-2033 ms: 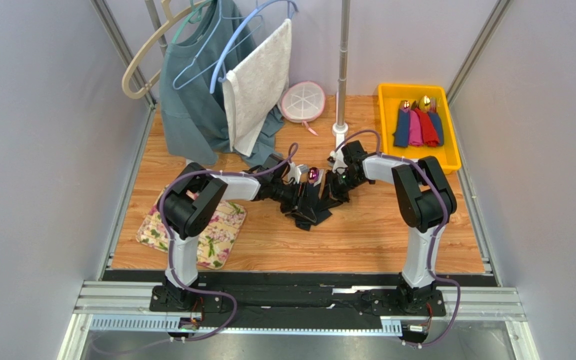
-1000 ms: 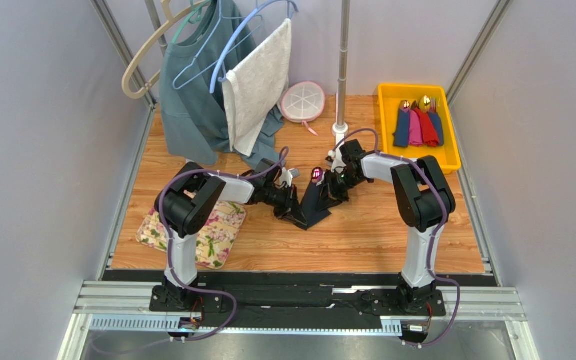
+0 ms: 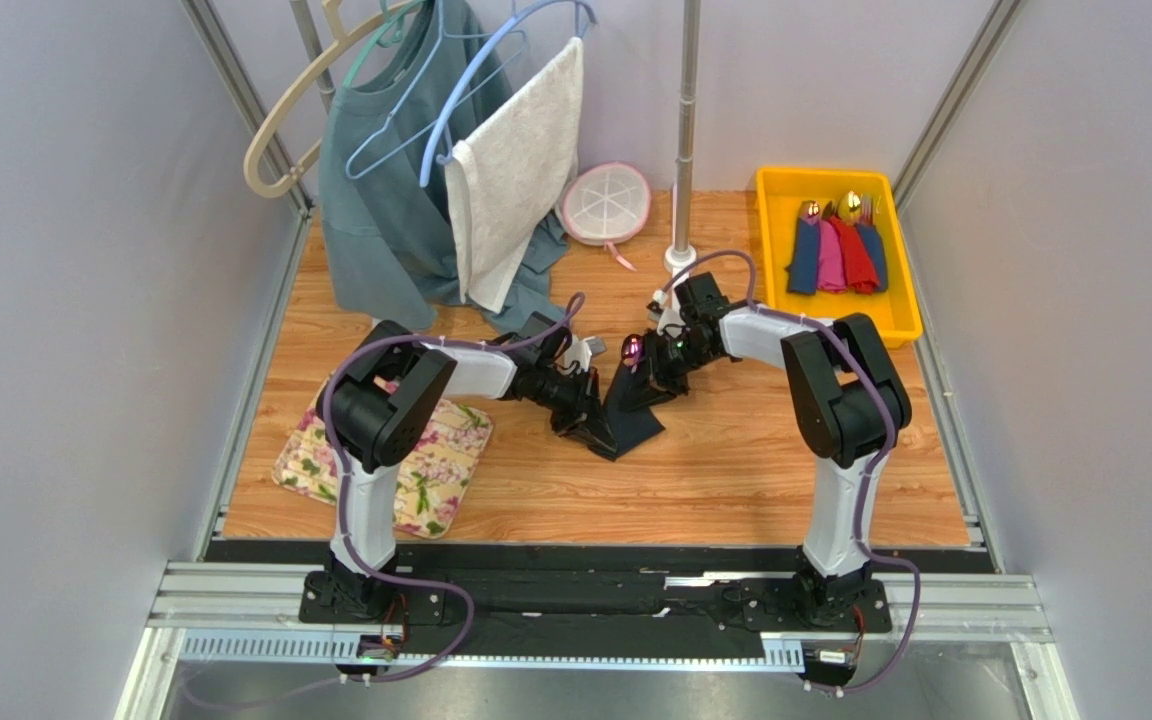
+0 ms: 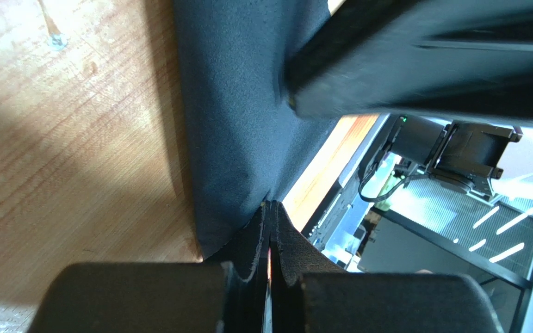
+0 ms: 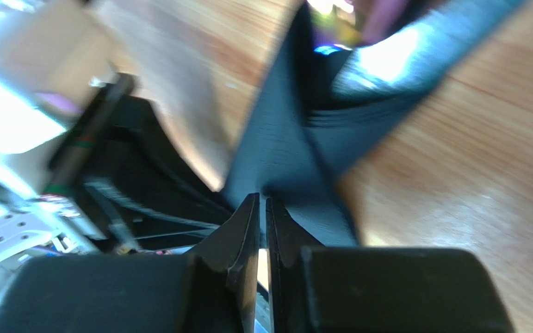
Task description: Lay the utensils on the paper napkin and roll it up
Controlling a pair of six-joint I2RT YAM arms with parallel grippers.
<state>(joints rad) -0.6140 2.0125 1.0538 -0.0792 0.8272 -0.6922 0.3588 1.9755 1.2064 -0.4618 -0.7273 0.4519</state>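
The black paper napkin (image 3: pixel 630 422) lies folded into a narrow wedge on the wooden table, between both arms. At its far end the spoon's purple-pink bowl (image 3: pixel 632 351) sticks out; the other utensils are hidden inside the fold. My left gripper (image 3: pixel 593 413) is at the napkin's left edge. In the left wrist view my left gripper (image 4: pixel 271 206) is shut, with the napkin (image 4: pixel 241 125) pinched at its tips. My right gripper (image 3: pixel 663 372) is at the napkin's far right side. In the blurred right wrist view my right gripper (image 5: pixel 263 200) is nearly closed, with the napkin's (image 5: pixel 290 152) fold at its tips.
A floral mat (image 3: pixel 387 458) lies under the left arm's elbow. At the back right, a yellow tray (image 3: pixel 898 308) holds coloured rolled napkins (image 3: pixel 838 248). A pole's base (image 3: pixel 678 258) stands just behind the right gripper. Hanging clothes (image 3: pixel 402 180) and a round white dish (image 3: pixel 605 203) are at the back.
The napkin has gone from a loose spread heap to a tighter wedge. The left gripper closed on its edge. The right gripper shifted slightly toward the back.
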